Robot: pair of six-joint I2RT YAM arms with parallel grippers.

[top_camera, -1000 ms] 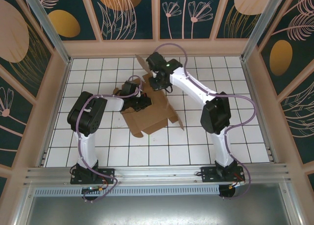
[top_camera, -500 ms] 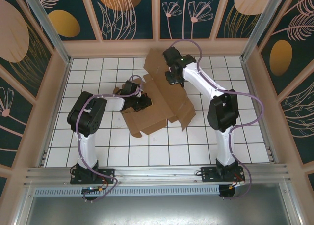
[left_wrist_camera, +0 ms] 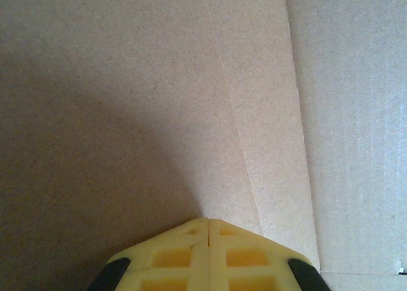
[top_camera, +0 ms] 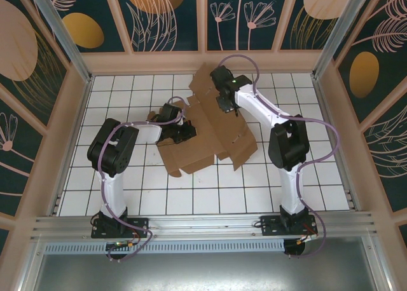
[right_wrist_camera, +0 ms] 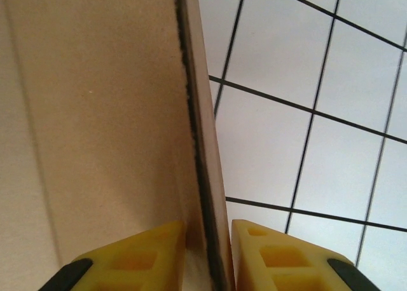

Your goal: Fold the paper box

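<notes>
Your left fingers (left_wrist_camera: pixel 172 256) are pressed together w/ tips on the plain brown cardboard paper box (top_camera: pixel 200 148); right fingers (right_wrist_camera: pixel 273 253) clamped on its raised edge, over the white tiled table (right_wrist_camera: pixel 305 145).

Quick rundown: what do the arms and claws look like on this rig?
Left arm and right arm: white links, black joint housings, looping purple cables; green light near the right wrist. Left claw and right claw: yellow ribbed fingers with black trim.
</notes>
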